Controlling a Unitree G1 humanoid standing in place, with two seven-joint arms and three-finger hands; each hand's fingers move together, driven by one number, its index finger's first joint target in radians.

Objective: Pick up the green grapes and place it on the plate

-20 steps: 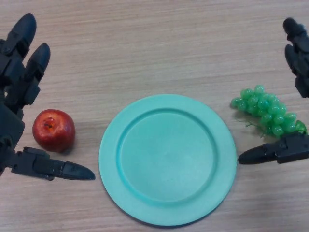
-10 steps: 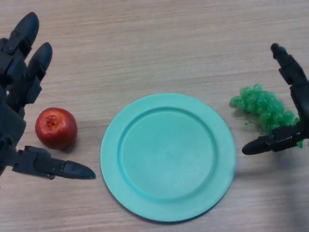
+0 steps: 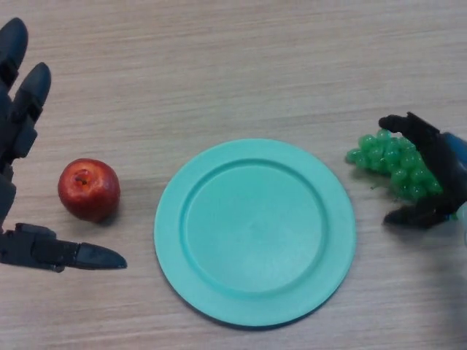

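A bunch of green grapes (image 3: 387, 157) lies on the wooden table just right of the teal plate (image 3: 255, 230). My right hand (image 3: 436, 175) comes in from the right edge, its fingers curled over the top of the bunch and its thumb under the lower side, so the right part of the grapes is hidden. The plate holds nothing. At the left edge my left hand (image 3: 18, 138) stays spread and holds nothing, its thumb (image 3: 69, 254) pointing right.
A red apple (image 3: 89, 189) sits on the table left of the plate, between the left hand's fingers and thumb without touching them. Bare wooden tabletop (image 3: 233, 65) stretches across the far side.
My right hand has closed in from a wide spread around the grapes to fingers curled over the bunch. My left hand has drifted a little to the left.
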